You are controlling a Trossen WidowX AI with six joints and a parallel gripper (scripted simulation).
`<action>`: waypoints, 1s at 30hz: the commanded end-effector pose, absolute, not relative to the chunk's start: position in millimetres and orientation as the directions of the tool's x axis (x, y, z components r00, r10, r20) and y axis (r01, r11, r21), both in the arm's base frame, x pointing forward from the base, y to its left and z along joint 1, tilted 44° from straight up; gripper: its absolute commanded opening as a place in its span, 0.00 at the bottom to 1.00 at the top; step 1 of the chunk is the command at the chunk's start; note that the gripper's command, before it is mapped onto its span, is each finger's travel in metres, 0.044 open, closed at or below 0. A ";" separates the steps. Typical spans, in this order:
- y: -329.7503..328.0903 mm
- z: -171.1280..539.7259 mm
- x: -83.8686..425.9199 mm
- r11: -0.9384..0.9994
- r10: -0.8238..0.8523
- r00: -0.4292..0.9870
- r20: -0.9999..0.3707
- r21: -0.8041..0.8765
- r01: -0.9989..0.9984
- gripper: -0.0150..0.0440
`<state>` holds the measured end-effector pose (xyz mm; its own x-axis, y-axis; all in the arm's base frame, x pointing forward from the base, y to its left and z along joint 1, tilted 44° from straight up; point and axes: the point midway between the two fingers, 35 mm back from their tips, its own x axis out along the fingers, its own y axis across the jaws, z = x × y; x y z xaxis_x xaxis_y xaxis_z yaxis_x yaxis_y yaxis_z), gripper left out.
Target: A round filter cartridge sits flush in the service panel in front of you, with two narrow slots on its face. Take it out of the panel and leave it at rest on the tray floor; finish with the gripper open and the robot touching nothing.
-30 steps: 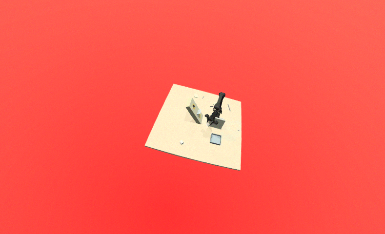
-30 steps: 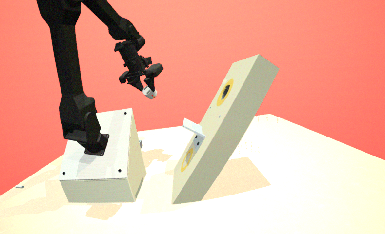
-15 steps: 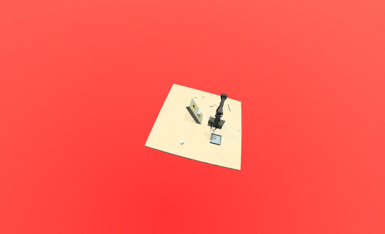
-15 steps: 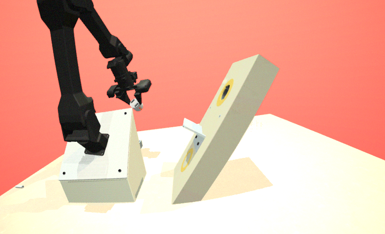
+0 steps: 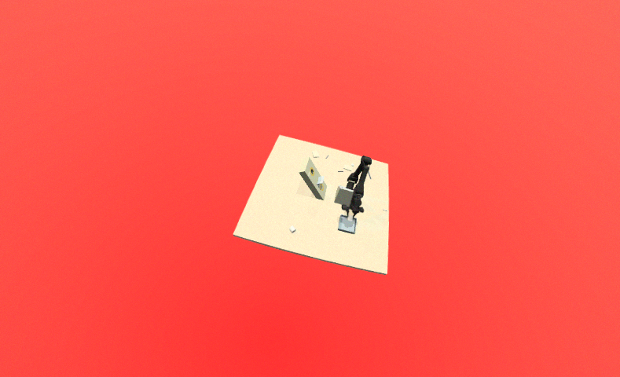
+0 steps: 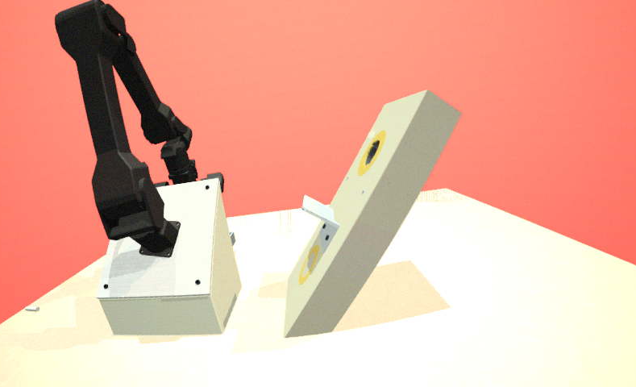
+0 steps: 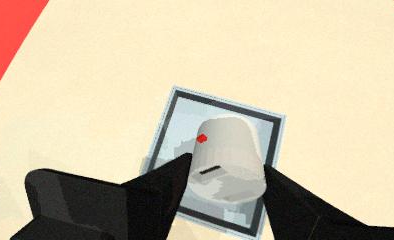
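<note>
My gripper (image 7: 226, 170) is shut on the round white filter cartridge (image 7: 230, 150), which has a red mark and a dark slot on its face. In the wrist view the cartridge hangs over the pale blue tray (image 7: 168, 125) with its dark inner rim; I cannot tell whether it touches the floor. In the top view the arm reaches down to the tray (image 5: 346, 225) in front of the base box. The tilted service panel (image 6: 373, 215) (image 5: 313, 179) shows an empty dark hole ringed in yellow (image 6: 372, 152). In the exterior view the gripper is hidden behind the base box.
The arm stands on a pale base box (image 6: 168, 273). A small white bracket (image 6: 317, 209) sticks out of the panel above a lower yellow ring (image 6: 309, 264). A small white cube (image 5: 292, 228) and several small loose bits lie on the beige table (image 5: 275, 219).
</note>
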<state>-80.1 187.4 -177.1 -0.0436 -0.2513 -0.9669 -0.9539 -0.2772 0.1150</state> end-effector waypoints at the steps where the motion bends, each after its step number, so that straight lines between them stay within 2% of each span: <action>1: 183.8 -179.6 -85.3 -0.299 -0.245 -0.063 -0.967 0.138 -0.944 0.25; 25: 132.3 -233.8 -77.2 -0.298 -0.247 -0.064 -0.967 0.139 -0.944 0.25; 30: 133.6 -231.7 -76.1 -0.302 -0.253 -0.057 -0.966 0.135 -0.944 0.48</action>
